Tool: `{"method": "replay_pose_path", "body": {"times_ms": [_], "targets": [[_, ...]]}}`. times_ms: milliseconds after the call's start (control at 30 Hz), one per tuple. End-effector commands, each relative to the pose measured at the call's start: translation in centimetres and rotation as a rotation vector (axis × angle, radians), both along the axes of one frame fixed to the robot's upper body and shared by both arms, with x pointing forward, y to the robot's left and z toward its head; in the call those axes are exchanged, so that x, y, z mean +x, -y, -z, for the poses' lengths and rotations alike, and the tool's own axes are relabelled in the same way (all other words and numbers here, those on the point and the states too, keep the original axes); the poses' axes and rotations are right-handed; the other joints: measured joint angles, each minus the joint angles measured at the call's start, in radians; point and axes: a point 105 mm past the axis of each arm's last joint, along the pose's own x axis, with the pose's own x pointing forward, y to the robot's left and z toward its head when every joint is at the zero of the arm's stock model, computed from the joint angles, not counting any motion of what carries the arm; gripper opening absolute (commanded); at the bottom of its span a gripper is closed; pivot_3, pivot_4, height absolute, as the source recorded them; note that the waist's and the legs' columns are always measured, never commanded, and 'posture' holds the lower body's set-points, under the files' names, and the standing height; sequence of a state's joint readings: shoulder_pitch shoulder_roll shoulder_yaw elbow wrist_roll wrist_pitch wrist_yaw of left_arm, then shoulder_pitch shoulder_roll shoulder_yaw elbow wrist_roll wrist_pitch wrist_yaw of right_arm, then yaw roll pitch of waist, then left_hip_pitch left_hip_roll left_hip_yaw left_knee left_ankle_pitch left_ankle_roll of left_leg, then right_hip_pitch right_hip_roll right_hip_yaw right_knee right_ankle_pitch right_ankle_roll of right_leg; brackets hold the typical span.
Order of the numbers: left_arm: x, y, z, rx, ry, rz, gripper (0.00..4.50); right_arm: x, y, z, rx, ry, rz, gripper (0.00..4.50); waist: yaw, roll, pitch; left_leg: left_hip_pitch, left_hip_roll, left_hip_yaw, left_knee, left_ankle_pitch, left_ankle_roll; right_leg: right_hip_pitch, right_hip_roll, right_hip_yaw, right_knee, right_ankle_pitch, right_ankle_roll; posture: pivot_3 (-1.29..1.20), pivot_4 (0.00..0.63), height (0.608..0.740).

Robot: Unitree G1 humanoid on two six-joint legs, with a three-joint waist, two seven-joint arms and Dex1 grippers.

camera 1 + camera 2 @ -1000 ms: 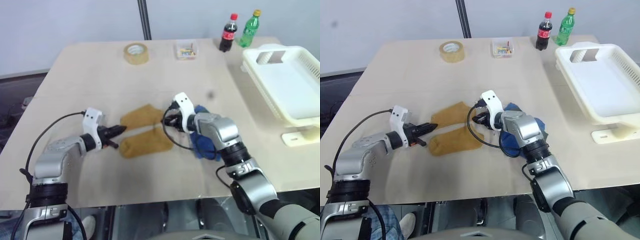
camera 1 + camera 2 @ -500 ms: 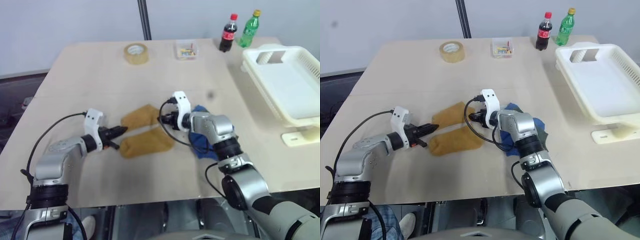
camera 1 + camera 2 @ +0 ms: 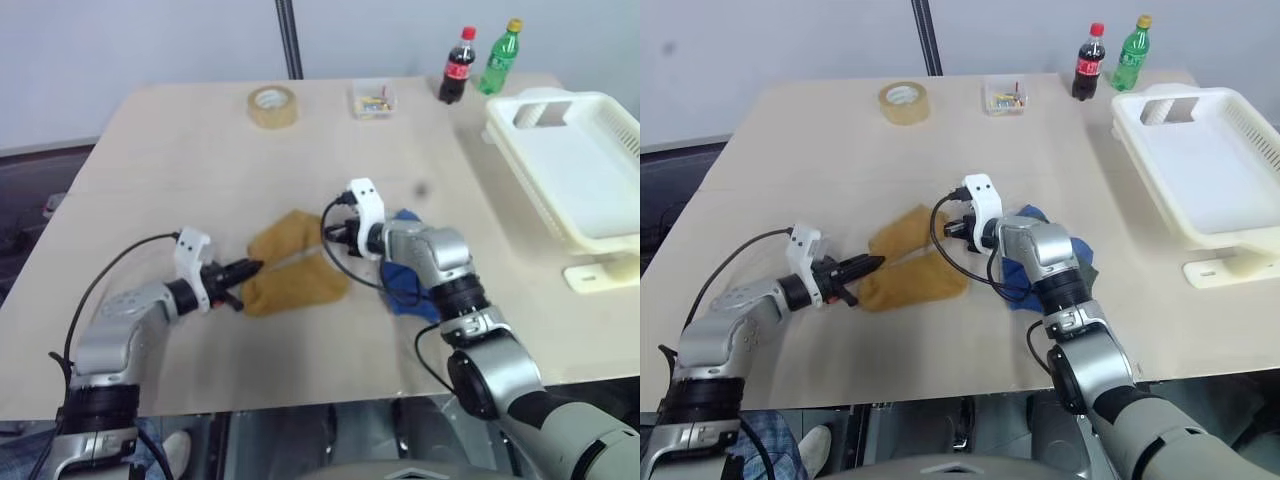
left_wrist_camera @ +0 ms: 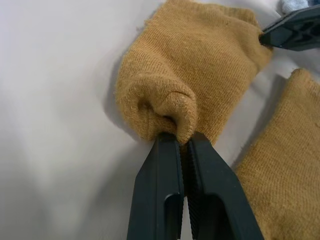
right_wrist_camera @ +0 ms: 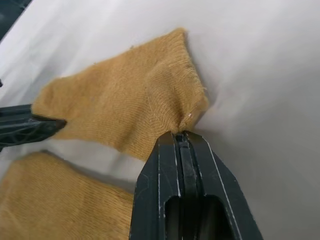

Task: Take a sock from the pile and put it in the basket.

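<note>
The pile lies mid-table: two mustard socks, a far one (image 3: 283, 234) and a near one (image 3: 297, 285), with a blue sock (image 3: 408, 292) partly under my right forearm. My left gripper (image 3: 252, 268) is shut on a bunched fold at one end of the far mustard sock (image 4: 200, 70). At the opposite end of that sock (image 5: 130, 105), my right gripper (image 3: 330, 235) is shut on the edge. The second mustard sock (image 4: 290, 175) lies flat beside it. At the right edge of the table stands the white basket (image 3: 570, 170), with nothing in it.
Along the table's far edge are a tape roll (image 3: 272, 105), a small clear box of colourful bits (image 3: 372, 100), a cola bottle (image 3: 458, 65) and a green bottle (image 3: 500, 57). A dark pole (image 3: 288, 40) rises behind the table.
My right gripper's fingers have closed on the far mustard sock's edge. My left gripper, shut throughout, has shifted a little to the right, bunching its end of the sock.
</note>
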State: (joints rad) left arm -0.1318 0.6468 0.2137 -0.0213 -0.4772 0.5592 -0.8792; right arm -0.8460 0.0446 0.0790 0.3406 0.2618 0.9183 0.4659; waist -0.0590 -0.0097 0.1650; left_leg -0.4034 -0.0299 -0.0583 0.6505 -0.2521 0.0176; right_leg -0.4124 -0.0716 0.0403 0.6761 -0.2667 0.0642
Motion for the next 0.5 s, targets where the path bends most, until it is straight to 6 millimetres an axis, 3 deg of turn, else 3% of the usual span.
{"method": "replay_pose_path", "body": {"times_ms": [33, 133, 300, 367, 500], "targets": [[-3.0, 1.6, -3.9, -0.076, 0.142, 0.137, 0.00, -2.3, 1.1, -3.8, 0.035, 0.101, -0.075, 0.04, -0.001, 0.000, 0.000, -0.003, 0.000, -0.001, 0.000, 0.000, 0.000, -0.002, -0.001, 0.000, -0.001, 0.000, 0.000, 0.00, 0.150, 0.738], [-5.3, 2.2, -5.0, -0.092, 0.165, 0.188, 0.00, -4.4, 2.6, -4.9, 0.032, 0.113, -0.104, 0.04, 0.000, 0.000, 0.000, -0.013, 0.001, -0.003, 0.002, 0.002, -0.003, -0.011, -0.002, 0.000, -0.001, 0.000, 0.000, 0.00, 0.150, 0.738], [-6.8, 2.2, -5.4, -0.081, 0.193, 0.150, 0.00, -8.2, 4.5, -4.7, -0.017, 0.081, -0.155, 0.04, 0.001, 0.000, 0.000, -0.011, 0.002, -0.002, 0.001, 0.000, 0.001, -0.010, -0.002, 0.000, -0.001, 0.000, 0.000, 0.00, 0.150, 0.738], [-8.0, 3.0, -4.6, -0.088, 0.165, 0.139, 0.00, -9.6, 5.0, -3.8, -0.042, 0.039, -0.166, 0.04, 0.002, 0.000, 0.000, -0.010, 0.001, -0.002, 0.001, 0.000, 0.001, -0.008, -0.002, -0.001, -0.002, 0.000, 0.000, 0.00, 0.150, 0.738], [-9.1, 3.3, -3.0, -0.078, 0.126, 0.089, 0.00, -10.1, 5.3, -2.7, -0.058, -0.004, -0.139, 0.04, 0.006, 0.000, 0.000, -0.010, 0.001, -0.003, 0.001, -0.001, 0.001, -0.007, -0.002, -0.001, -0.004, 0.000, 0.000, 0.00, 0.150, 0.738]]}}
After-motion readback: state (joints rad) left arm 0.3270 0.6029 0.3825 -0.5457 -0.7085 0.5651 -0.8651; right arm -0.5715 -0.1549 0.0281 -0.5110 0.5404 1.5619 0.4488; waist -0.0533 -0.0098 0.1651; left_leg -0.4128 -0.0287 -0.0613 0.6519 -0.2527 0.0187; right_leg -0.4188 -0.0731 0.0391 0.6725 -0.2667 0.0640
